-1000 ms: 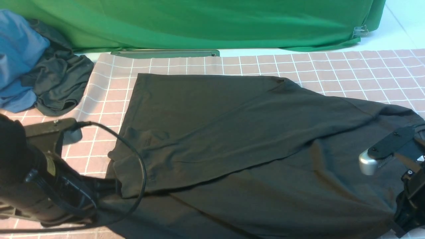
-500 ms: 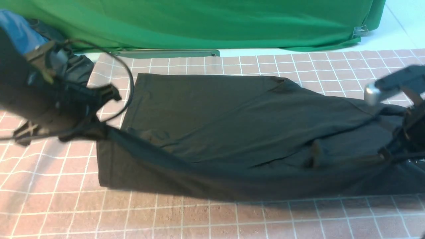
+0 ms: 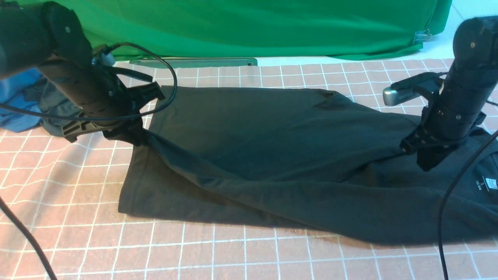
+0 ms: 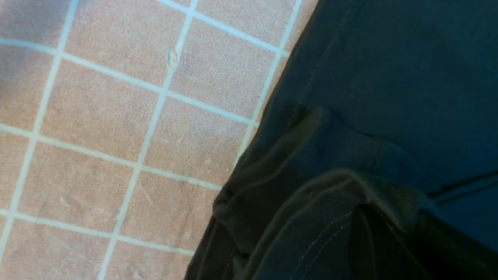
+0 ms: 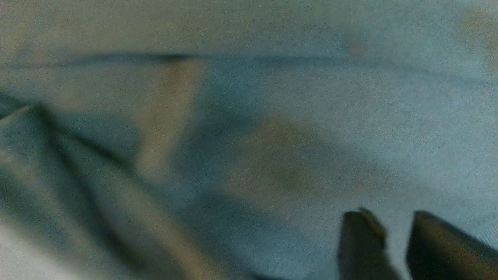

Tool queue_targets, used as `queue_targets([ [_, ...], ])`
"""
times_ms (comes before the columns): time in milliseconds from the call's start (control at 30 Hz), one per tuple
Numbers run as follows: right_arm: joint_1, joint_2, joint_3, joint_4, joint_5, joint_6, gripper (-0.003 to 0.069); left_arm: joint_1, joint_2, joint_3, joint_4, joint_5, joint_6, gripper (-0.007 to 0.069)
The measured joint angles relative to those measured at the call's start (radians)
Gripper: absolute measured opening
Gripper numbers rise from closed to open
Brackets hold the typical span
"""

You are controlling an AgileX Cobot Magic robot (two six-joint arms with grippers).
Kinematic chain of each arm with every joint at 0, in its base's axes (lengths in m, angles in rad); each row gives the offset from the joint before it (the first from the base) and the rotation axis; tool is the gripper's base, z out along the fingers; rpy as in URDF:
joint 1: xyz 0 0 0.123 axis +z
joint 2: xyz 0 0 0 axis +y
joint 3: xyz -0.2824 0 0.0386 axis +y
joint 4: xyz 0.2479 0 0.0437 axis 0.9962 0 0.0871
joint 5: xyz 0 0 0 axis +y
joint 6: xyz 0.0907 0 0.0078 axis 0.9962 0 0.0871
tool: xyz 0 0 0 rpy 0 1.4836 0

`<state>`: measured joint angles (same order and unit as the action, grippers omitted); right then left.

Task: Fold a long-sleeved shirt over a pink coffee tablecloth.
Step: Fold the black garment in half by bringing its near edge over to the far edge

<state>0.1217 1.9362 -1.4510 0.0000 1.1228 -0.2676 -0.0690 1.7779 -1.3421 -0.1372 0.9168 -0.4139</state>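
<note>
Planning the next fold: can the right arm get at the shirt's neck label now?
Probably yes. The right gripper hangs just over the long-sleeved shirt, jaws parted, nothing visibly held; the neck label lies uncovered beside it. Only a dangling cable crosses nearby.

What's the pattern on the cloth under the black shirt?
Dusty pink tablecloth with a thin white grid of small squares; the left wrist view shows it best.

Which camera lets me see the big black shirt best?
The front view: the black shirt lies nearly whole across the pink tablecloth. The left wrist view catches only a bunched edge, and the right wrist view is just a blurry close-up of fabric.
</note>
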Motion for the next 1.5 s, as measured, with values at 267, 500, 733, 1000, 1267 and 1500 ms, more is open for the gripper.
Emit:
queue_targets([
  [267,0.090,-0.071,0.007,0.057,0.067,-0.183,0.0488,0.000,-0.003,-0.006,-0.001,0.019,0.017,0.0031],
  [500,0.102,-0.040,0.087,0.060,0.081,-0.212,0.0501,0.000,-0.003,-0.006,-0.001,0.025,0.034,0.0031],
  [733,0.103,-0.037,0.113,0.059,0.084,-0.253,0.0382,0.000,-0.003,-0.006,-0.001,0.026,0.050,0.0031],
  [1000,0.103,-0.042,0.102,0.059,0.087,-0.250,0.0054,0.000,-0.003,-0.014,-0.005,0.039,0.053,0.0031],
  [1267,0.051,-0.098,-0.064,0.061,0.083,-0.239,0.0052,0.002,-0.003,-0.175,-0.008,0.085,0.024,0.0031],
  [1500,-0.004,-0.090,-0.185,0.061,-0.014,-0.233,0.0049,0.007,0.027,-0.309,0.012,0.078,-0.019,0.0031],
])
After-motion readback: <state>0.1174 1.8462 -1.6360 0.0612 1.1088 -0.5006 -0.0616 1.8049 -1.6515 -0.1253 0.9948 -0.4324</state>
